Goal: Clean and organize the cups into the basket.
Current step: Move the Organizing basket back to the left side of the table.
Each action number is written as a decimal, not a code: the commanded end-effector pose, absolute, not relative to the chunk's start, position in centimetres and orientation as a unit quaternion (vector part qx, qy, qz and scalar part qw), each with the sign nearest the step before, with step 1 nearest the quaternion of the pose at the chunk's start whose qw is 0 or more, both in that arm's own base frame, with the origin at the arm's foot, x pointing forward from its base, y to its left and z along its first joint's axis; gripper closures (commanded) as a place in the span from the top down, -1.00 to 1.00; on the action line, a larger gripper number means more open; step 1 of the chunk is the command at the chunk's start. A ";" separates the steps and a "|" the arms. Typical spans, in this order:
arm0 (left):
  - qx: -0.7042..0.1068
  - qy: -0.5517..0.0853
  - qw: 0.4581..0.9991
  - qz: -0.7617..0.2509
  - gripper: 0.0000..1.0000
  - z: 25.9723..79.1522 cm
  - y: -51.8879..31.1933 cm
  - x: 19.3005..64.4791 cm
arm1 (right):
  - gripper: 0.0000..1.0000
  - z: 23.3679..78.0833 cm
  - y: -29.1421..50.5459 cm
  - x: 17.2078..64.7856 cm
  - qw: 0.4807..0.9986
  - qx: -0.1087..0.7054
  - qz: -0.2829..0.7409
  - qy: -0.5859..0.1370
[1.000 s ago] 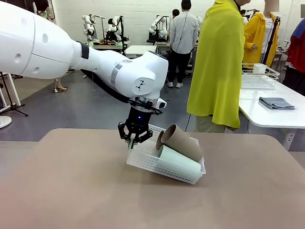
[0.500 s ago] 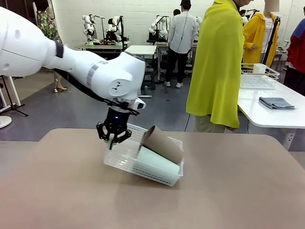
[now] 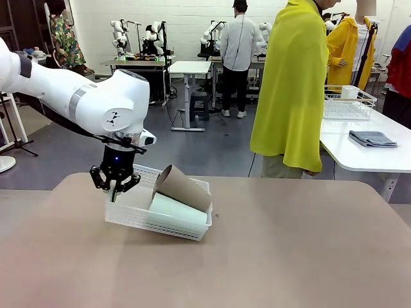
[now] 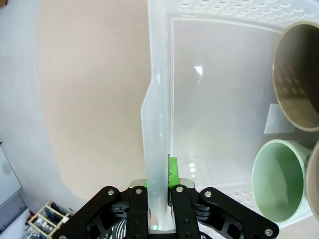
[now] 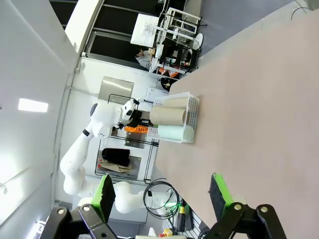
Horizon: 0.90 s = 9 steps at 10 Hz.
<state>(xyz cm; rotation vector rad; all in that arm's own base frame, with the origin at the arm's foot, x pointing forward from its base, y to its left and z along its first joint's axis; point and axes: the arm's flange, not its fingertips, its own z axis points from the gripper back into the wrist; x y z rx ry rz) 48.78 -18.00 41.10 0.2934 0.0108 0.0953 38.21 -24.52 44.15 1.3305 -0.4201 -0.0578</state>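
The basket, tilted at the table's left, holds a brown cup lying on a mint cup, plus a second brown cup. My left gripper is clamped on its raised wall; my right gripper stands wide and empty. A slipping wall would spill all three cups. No legible writing.

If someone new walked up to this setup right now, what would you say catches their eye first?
Probably the white basket, tilted with its left end lifted off the brown table, because the left gripper is shut on its rim. Inside lie a brown cup on its side and a mint green cup beneath it, plus a second brown cup. Behind the table stands a person in a bright yellow garment.
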 end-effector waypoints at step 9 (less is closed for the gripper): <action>0.142 -0.042 0.989 0.029 -0.88 42.7 -11.7 49.1 | 1.00 42.2 -25.7 37.4 0.803 0.590 0.008 -0.081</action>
